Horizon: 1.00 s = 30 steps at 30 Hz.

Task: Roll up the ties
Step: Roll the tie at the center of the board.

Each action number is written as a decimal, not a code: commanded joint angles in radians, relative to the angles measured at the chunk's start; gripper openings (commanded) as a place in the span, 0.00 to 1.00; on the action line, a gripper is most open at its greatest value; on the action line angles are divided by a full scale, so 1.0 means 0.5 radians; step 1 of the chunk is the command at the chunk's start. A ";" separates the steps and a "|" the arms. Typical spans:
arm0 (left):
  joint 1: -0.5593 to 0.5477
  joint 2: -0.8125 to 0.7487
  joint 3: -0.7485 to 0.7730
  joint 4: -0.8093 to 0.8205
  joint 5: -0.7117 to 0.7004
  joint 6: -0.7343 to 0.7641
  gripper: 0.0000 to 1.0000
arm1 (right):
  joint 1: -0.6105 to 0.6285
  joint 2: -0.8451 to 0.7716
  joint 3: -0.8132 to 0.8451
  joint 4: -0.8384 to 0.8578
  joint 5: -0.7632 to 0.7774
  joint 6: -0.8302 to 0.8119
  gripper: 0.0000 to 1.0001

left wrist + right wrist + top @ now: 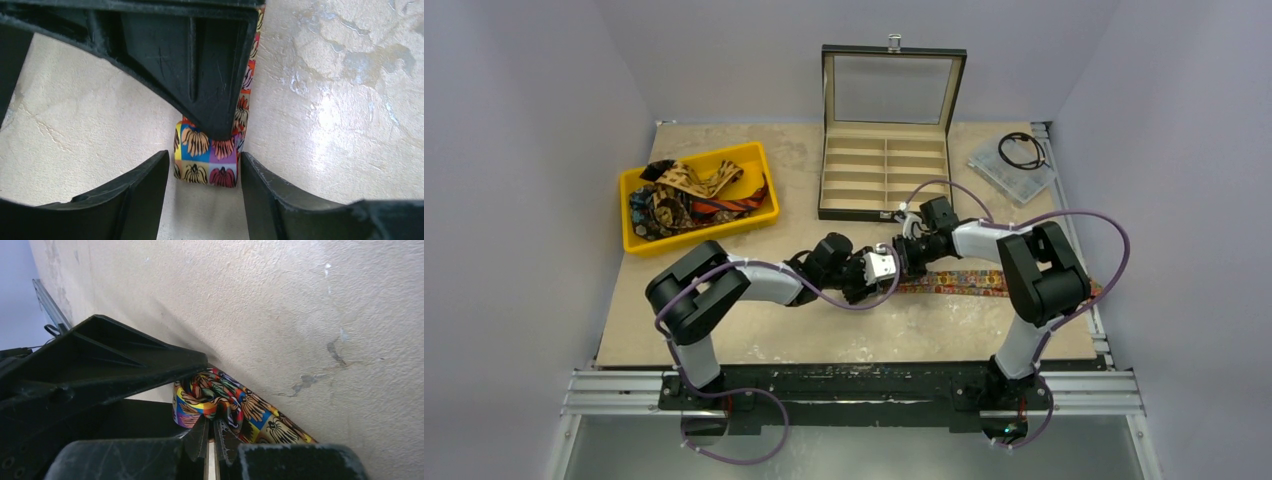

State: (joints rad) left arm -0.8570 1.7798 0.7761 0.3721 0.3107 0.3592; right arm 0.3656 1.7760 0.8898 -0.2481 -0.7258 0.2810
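The multicoloured floral tie point(969, 282) lies flat along the table toward the right, with its left end rolled into a small coil point(206, 161). My right gripper point(892, 262) is shut on that coiled end, its tips point(214, 427) pinching the fabric point(220, 400). My left gripper point(861, 278) is open, and its two fingers point(202, 162) flank the coil close on either side. The right gripper's black finger point(200, 65) covers the top of the coil in the left wrist view. Other ties point(686, 190), striped, tan-brown and dark, lie heaped in a yellow bin.
The yellow bin point(754, 157) stands at the back left. An open black box point(884, 170) with beige compartments stands at the back centre. A clear plastic case point(1009, 170) with a black coiled cable point(1021, 148) on it sits at the back right.
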 commanded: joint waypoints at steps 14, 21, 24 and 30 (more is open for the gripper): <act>0.138 0.240 -0.216 0.732 0.454 -0.075 0.61 | -0.099 0.188 0.100 -0.258 0.267 -0.258 0.00; 0.108 0.290 -0.175 0.577 0.357 0.044 0.34 | -0.115 0.132 0.088 -0.287 0.180 -0.355 0.00; 0.106 0.164 -0.170 0.268 0.299 0.087 0.25 | -0.115 -0.001 0.075 -0.253 0.063 -0.387 0.14; 0.106 0.000 -0.098 -0.260 0.231 0.123 0.19 | -0.133 -0.207 0.148 -0.439 -0.084 -0.440 0.36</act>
State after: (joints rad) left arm -0.8074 1.8103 0.7086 0.5415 0.4759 0.3828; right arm 0.3149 1.7542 0.9401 -0.3977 -0.7685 0.1181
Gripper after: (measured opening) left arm 0.337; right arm 0.325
